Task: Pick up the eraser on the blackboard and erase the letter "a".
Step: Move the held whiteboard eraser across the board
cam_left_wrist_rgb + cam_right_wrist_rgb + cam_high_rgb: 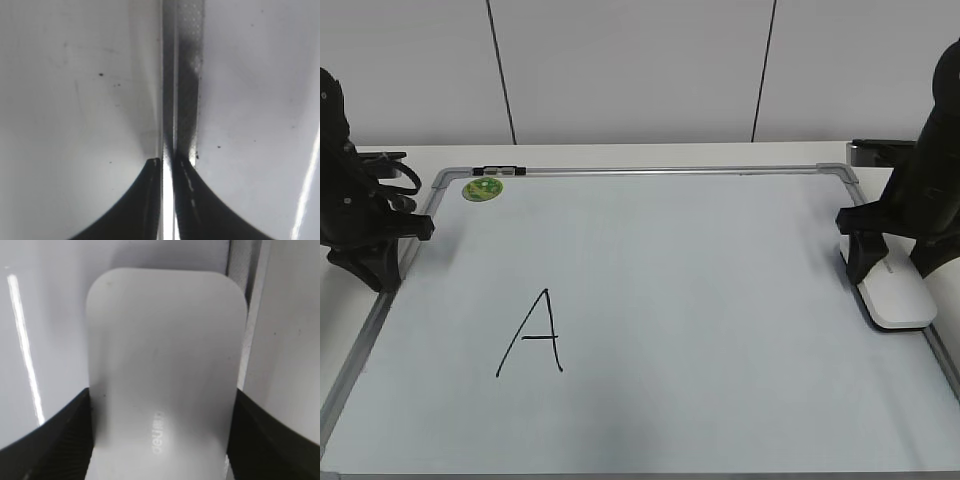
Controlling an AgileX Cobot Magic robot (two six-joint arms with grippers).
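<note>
The blackboard (700, 300) is a pale bluish whiteboard with a grey frame, lying flat on the table. A large capital "A" (533, 333) is drawn at its lower left. The small letter "a" shows in no view. The white eraser (898, 295) lies on the board at its right edge. My right gripper (868, 258) stands over the eraser's far end. In the right wrist view its black fingers (162, 395) press both long sides of the eraser (165, 330). My left gripper (388, 262) is shut and empty over the board's left frame (182, 75).
A small round green magnet (482, 188) sits at the board's far left corner. A short dark piece (500, 170) lies on the far frame next to it. The board's right frame (250, 315) runs right beside the eraser. A white wall stands behind the table.
</note>
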